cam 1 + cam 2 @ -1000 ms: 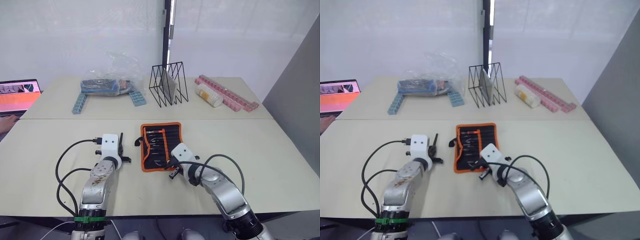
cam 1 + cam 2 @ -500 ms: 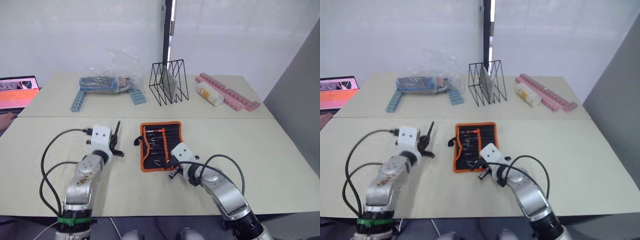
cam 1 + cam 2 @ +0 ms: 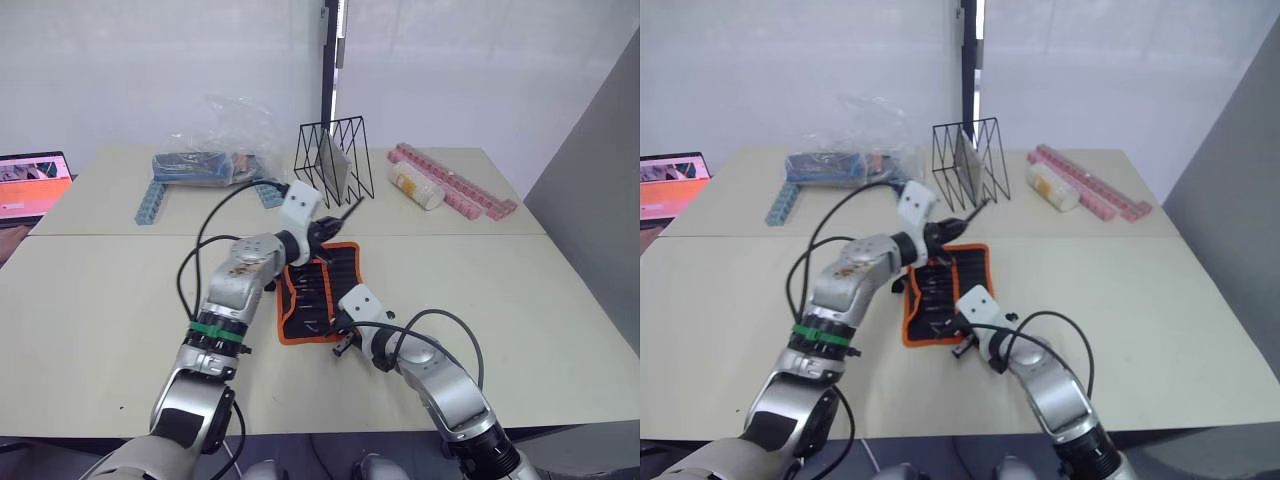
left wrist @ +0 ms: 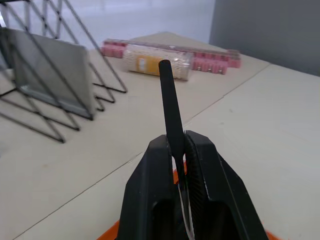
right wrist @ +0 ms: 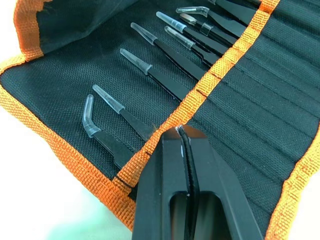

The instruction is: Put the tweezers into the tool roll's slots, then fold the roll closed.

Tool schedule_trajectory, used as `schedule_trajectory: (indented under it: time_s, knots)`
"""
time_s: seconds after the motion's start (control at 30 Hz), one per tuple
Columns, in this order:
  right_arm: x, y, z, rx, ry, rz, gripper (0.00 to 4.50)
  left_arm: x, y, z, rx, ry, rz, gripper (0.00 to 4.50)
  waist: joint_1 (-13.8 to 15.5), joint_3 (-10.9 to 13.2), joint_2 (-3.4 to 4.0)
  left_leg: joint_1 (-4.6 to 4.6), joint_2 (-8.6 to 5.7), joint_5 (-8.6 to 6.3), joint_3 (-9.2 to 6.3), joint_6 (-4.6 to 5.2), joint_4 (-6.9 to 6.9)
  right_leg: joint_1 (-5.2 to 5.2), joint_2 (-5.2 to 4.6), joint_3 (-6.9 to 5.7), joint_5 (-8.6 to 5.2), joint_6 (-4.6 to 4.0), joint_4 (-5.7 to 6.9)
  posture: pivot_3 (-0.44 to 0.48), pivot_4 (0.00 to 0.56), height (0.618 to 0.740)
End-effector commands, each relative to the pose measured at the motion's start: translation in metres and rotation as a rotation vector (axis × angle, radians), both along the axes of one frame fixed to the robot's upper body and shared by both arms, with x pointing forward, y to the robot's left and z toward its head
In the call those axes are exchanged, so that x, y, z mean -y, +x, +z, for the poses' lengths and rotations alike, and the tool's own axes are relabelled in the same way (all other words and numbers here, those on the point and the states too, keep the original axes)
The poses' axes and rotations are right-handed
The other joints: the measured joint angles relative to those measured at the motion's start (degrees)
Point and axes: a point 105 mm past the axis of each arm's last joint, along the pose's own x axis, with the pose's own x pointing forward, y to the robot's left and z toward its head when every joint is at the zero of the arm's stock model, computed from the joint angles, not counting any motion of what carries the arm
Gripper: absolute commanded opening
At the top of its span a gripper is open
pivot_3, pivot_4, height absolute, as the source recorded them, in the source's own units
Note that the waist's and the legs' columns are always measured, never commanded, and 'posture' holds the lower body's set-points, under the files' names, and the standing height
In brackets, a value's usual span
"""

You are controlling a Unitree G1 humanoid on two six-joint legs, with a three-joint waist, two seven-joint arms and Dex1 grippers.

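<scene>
On the pale table [image 3: 560, 310] before me lies the tool roll [image 3: 345, 290], spread flat with its orange stripe and edging up, near the middle. Behind it stand a black wire rack [image 3: 335, 160], a clear plastic bag [image 3: 235, 125] and pink toothed bars [image 3: 455, 190]. My left gripper [image 3: 345, 215] hovers over the roll's far edge, its fingers pinched onto one slim black tweezer [image 4: 169, 107] that points up toward the rack. My right gripper [image 3: 343, 340] sits at the roll's near edge, fingers pressed together on the orange stripe [image 5: 215, 75]. Beside them, the other tweezers [image 5: 165, 52] lie tucked in the slots [image 5: 270, 95], clear caps on their tips.
</scene>
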Motion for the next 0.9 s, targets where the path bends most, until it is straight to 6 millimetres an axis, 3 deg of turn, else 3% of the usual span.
schedule_trajectory:
  time_s: [0.03, 0.2, 0.53, 0.9]
  knots:
    - [0.02, -0.021, -0.063, -0.248, -0.107, -0.072, 0.0, 0.013, -0.012, -0.019, -0.034, 0.052, -0.106, 0.03, -0.08, 0.0, 0.01, 0.02, 0.0, 0.0, 0.0, 0.01, 0.0, 0.0, 0.05, 0.0, 0.0, 0.0, 0.01, 0.0, 0.15, 0.737]
    - [0.021, -0.022, -0.063, -0.248, -0.103, -0.086, 0.0, -0.004, -0.033, -0.039, -0.081, 0.133, -0.185, 0.03, -0.02, 0.06, 0.1, 0.02, 0.0, 0.01, -0.01, 0.01, 0.02, -0.01, 0.27, 0.01, 0.0, 0.0, 0.1, 0.0, 0.15, 0.737]
    - [0.021, -0.023, -0.063, -0.248, -0.096, -0.095, 0.0, -0.072, -0.064, -0.062, -0.099, 0.417, -0.321, 0.03, 0.41, 0.11, 0.08, 0.09, 0.0, 0.01, -0.08, 0.01, 0.08, 0.17, 0.19, -0.01, -0.01, 0.01, -0.01, 0.0, 0.15, 0.737]
    - [0.021, -0.024, -0.064, -0.25, -0.097, -0.102, 0.0, -0.095, -0.079, -0.068, -0.13, 0.528, -0.501, 0.03, 0.39, 0.12, 0.02, 0.05, 0.0, 0.02, -0.09, 0.02, 0.1, 0.15, 0.21, -0.04, -0.02, 0.0, 0.0, 0.0, 0.15, 0.737]
